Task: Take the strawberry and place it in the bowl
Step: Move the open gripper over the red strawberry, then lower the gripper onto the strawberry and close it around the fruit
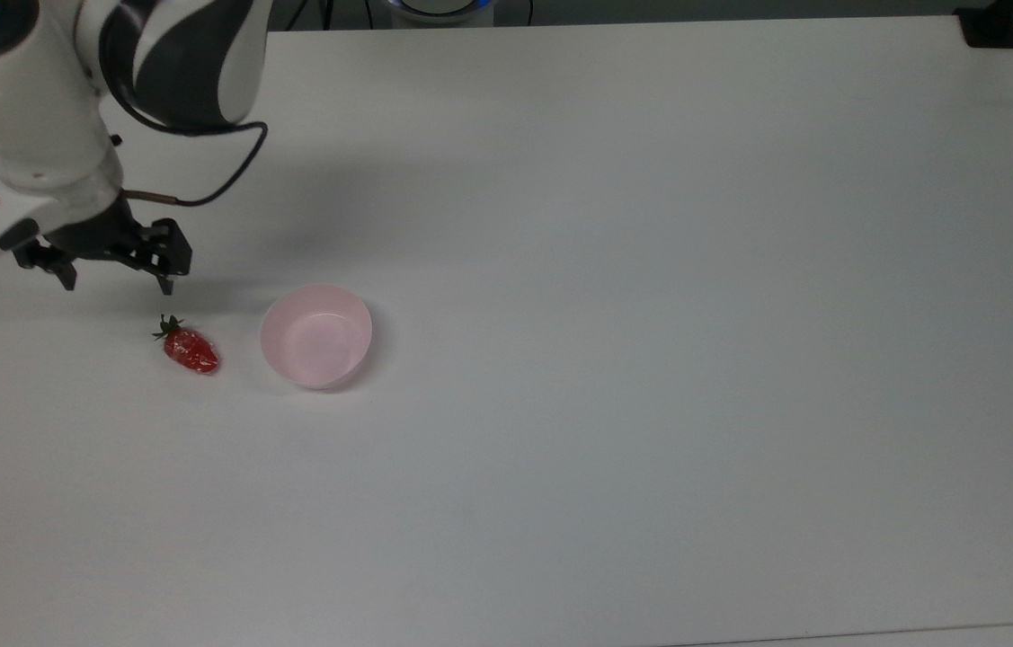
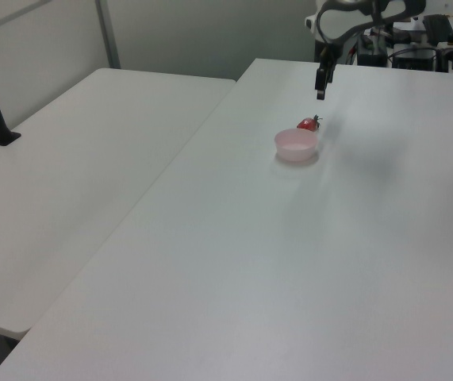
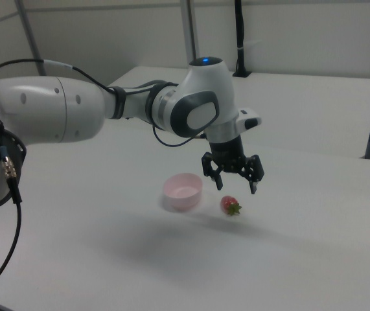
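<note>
Glossy strawberry [image 1: 191, 349]; smooth bowl [image 1: 316, 335]; matt table [image 1: 650, 359].

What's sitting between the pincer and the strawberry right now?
Nothing visible. The open pincer hangs above the strawberry with only air between them; the table around it is bare, and the bowl stands beside it.

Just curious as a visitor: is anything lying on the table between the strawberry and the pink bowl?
No. In the top view, only bare white table separates the strawberry from the bowl.
</note>
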`<state>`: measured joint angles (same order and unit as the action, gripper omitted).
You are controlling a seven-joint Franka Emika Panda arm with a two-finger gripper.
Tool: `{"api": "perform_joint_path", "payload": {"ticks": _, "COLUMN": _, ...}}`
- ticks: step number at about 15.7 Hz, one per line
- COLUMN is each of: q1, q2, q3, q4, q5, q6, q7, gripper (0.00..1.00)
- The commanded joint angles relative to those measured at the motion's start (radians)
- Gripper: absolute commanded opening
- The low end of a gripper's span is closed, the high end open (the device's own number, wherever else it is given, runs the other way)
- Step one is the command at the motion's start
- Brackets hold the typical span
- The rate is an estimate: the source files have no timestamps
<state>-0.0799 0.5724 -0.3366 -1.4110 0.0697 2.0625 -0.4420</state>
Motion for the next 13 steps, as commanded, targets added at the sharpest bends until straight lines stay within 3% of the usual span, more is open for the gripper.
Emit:
{"api": "perform_joint_path", "payload": {"ticks": 1, "q1": 0.051, "q2": 0.082, "q3": -0.018, "q4": 0.026, "q5": 0.031, "q6": 0.017, "q7": -0.018, "gripper": 1.00}}
{"api": "perform_joint_path", "payload": {"ticks": 8, "q1": 0.066, "q2": 0.130, "q3": -0.019, "q4": 0.020, "q5": 0.088, "q6": 0.122, "q7": -0.018, "gripper": 0.96}}
{"api": "perform_joint_path", "payload": {"ticks": 13, "q1": 0.069, "q2": 0.150, "q3": -0.019, "q4": 0.020, "q5": 0.090, "q6": 0.137, "q7": -0.018, "gripper": 0.76}}
